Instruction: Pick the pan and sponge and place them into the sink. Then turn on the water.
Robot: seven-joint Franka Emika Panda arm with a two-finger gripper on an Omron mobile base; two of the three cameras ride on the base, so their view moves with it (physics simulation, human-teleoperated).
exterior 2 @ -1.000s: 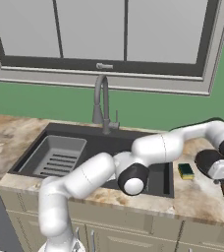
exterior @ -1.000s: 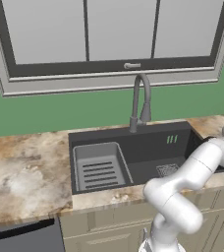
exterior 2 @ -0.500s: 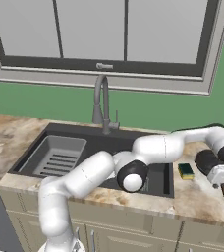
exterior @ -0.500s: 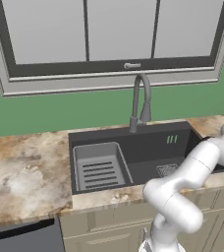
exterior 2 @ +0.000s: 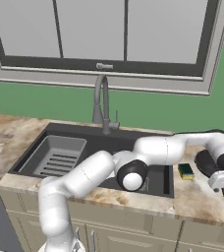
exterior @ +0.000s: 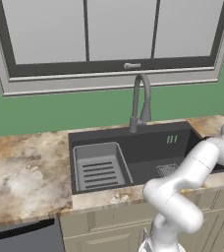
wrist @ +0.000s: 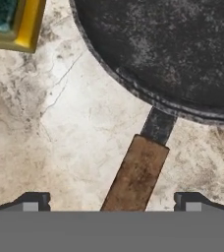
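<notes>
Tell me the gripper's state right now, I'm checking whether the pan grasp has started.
Gripper: open, holding nothing; its fingertips stand either side of the pan's brown handle, above the counter.

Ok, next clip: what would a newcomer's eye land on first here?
Probably the white arm stretched across the dark sink to the counter on its right, where the open claw hangs over the brown handle of the black pan. Next, the yellow sponge lying between sink and pan. Then the grey faucet under the window, with no water running.
</notes>
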